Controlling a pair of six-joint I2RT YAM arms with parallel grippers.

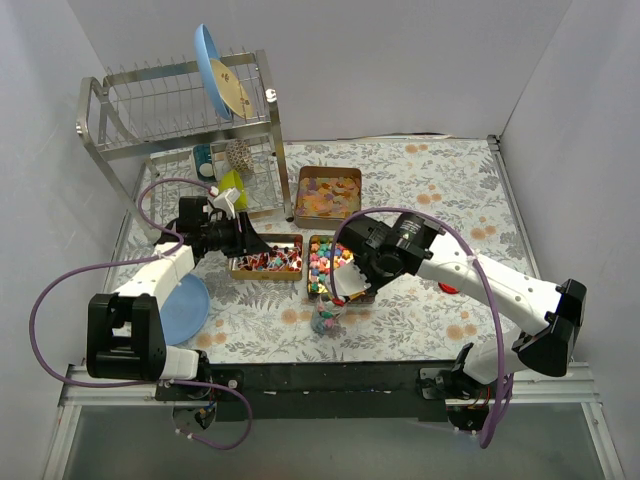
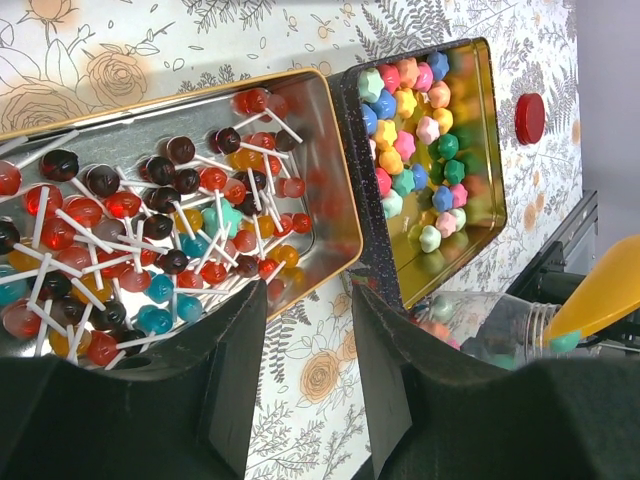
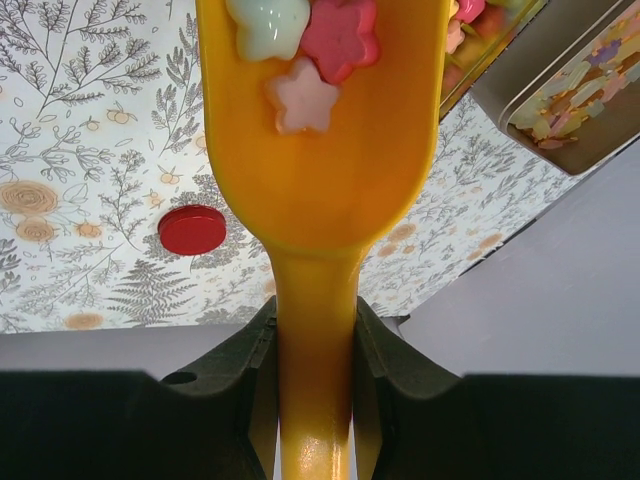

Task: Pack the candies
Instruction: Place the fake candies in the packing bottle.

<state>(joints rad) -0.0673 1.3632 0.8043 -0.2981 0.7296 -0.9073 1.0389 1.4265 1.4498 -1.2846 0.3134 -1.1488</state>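
Candies (image 2: pixel 415 130): three kinds, each in its own tin. Bright star-shaped nuggets fill the middle tin (image 2: pixel 487 150), lollipops (image 2: pixel 150 220) on white sticks lie in the tin to its left, and pale flat pieces (image 1: pixel 328 193) are in the far tin.
In the scoop: three nuggets, one pale green, one deep pink and one light pink, sit on the bowl of my orange scoop (image 3: pixel 320 170).
How they will handle: I judge them small, hard and light. They would skate on smooth plastic and spill at any tilt, and they are too tiny for my fingers to pinch one by one.
Where to hold: not the sweets themselves but the scoop by its narrow handle, bowl kept level.
Right gripper (image 3: pixel 315 340): closed narrow around the scoop's handle, one finger on each side — firm, as far as I can see.
Left gripper (image 2: pixel 310 360): fingers partly apart with only patterned cloth between them, gripping nothing. One finger overlaps the lollipop tin's near edge, and I cannot tell whether it touches.
Jar (image 2: pixel 480 330): clear, a few sweets inside, just below the nugget tin — likely where my load goes.
Lid (image 3: pixel 192 229): round and red, lying on the cloth well apart from the jar.
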